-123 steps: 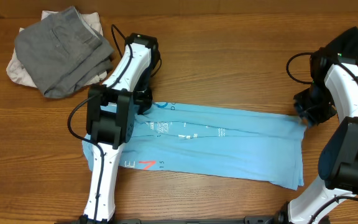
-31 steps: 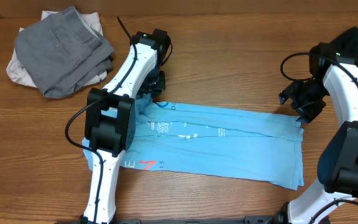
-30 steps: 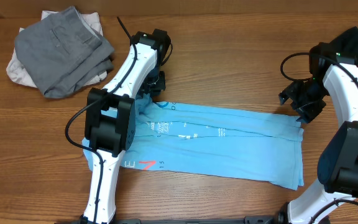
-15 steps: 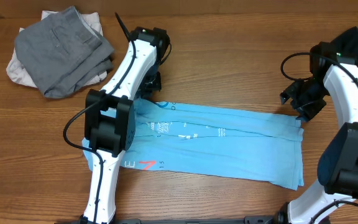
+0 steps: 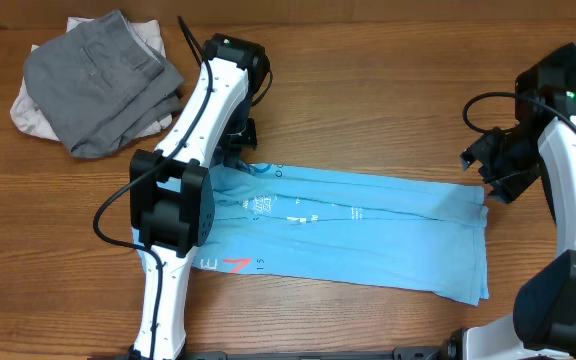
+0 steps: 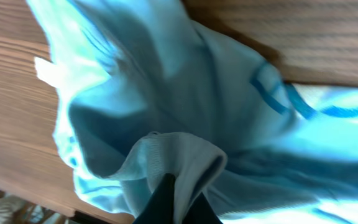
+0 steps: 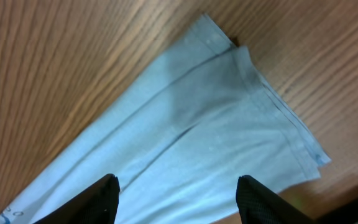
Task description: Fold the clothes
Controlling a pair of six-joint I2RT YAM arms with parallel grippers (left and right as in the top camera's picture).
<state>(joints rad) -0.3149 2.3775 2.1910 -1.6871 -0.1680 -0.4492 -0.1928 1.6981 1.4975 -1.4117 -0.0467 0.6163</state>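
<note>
Light blue, the T-shirt [image 5: 348,235] lies folded into a long band across the middle of the wooden counter [image 5: 368,90] in the overhead frame. The left wrist view shows the left hand [image 6: 178,200] pinched tight on a ribbed edge of the T-shirt, bunched at the band's left end. The right wrist view shows the right hand [image 7: 176,199] spread wide over the T-shirt's right corner, gripping nothing. A grey garment [image 5: 98,75] sits at upper left, on an off-white garment [image 5: 20,112].

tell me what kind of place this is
Likely a robot lab bench for folding laundry: two white robot arms at a wooden table, a blue T-shirt spread out, grey clothes piled nearby.
</note>
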